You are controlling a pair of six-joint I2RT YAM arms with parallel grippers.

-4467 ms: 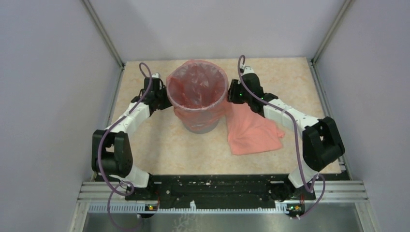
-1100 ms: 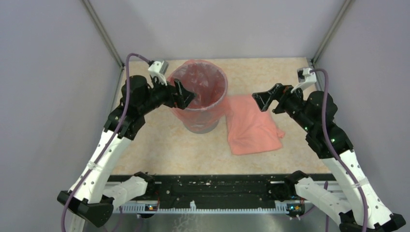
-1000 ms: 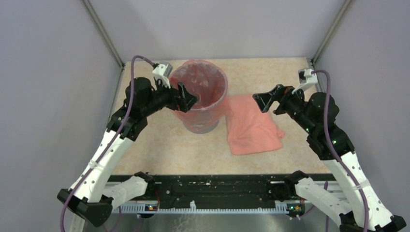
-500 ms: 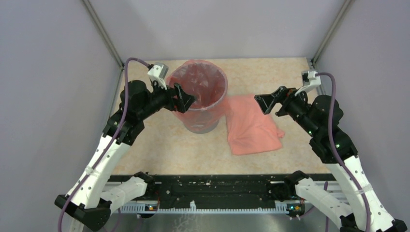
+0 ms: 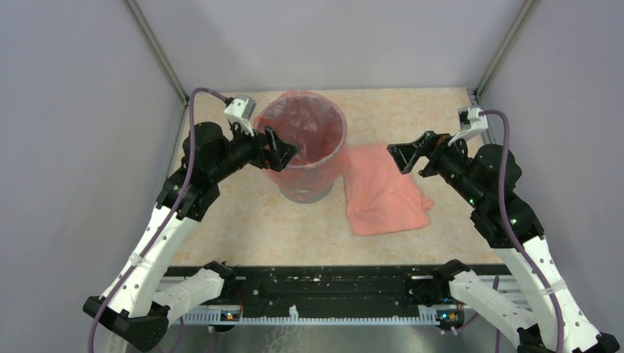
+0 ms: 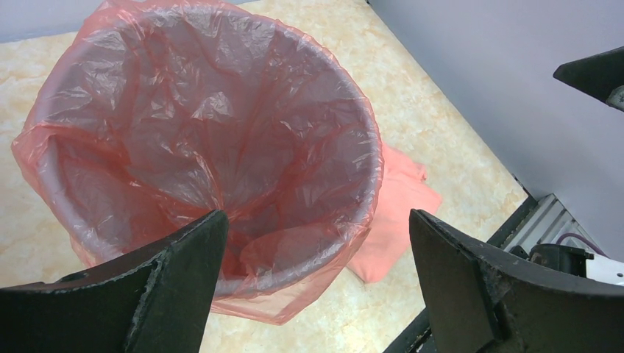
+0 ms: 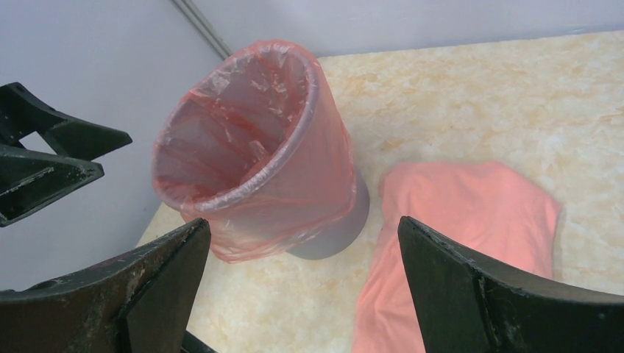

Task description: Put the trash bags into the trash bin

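The grey trash bin stands upright at the table's middle. One orange-red trash bag lines it, its film folded over the rim and hanging down the outside. A second trash bag lies folded flat on the table, right of the bin. My left gripper hovers open over the bin's left rim, holding nothing. My right gripper hangs open in the air above the folded bag's far edge, also holding nothing.
Grey walls close the marbled table in on the left, back and right. The black rail with both arm bases runs along the near edge. The left gripper's fingers show at the left of the right wrist view.
Both arms have lifted from low beside the bin to raised poses. Over the last second the left gripper drew slightly left and the right slightly right; both then stopped.
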